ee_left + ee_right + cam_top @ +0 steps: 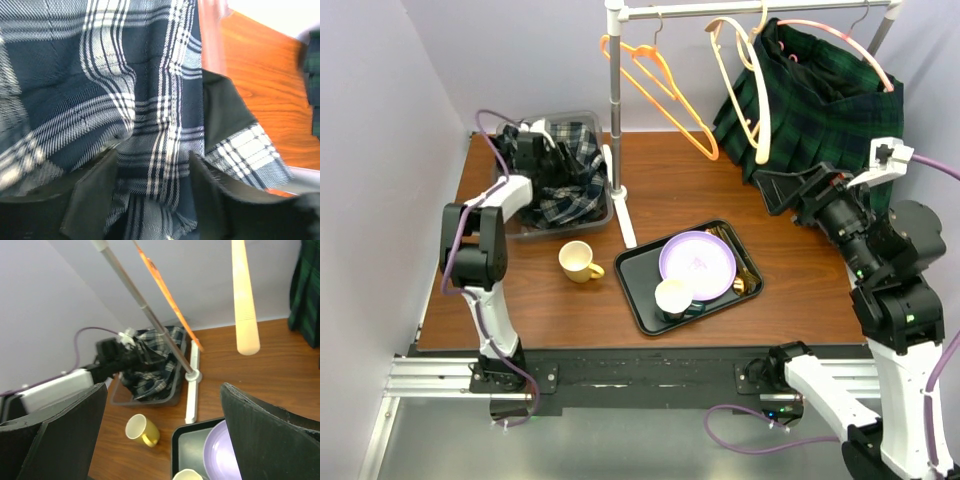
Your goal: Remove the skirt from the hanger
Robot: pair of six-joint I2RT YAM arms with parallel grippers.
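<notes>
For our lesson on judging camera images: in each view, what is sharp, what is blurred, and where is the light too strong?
Top external: evenly lit and sharp across the table. Left wrist: the plaid cloth fills the frame and looks soft, with the dark jaws blurred in front. Right wrist: the near jaws are out of focus, and the cream hanger is washed out bright.

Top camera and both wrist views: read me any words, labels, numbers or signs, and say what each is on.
No text can be read in any view.
Purple plate: a faint mark at its centre, too small to read.
Green plaid skirt, yellow mug, black tray: no lettering visible.
</notes>
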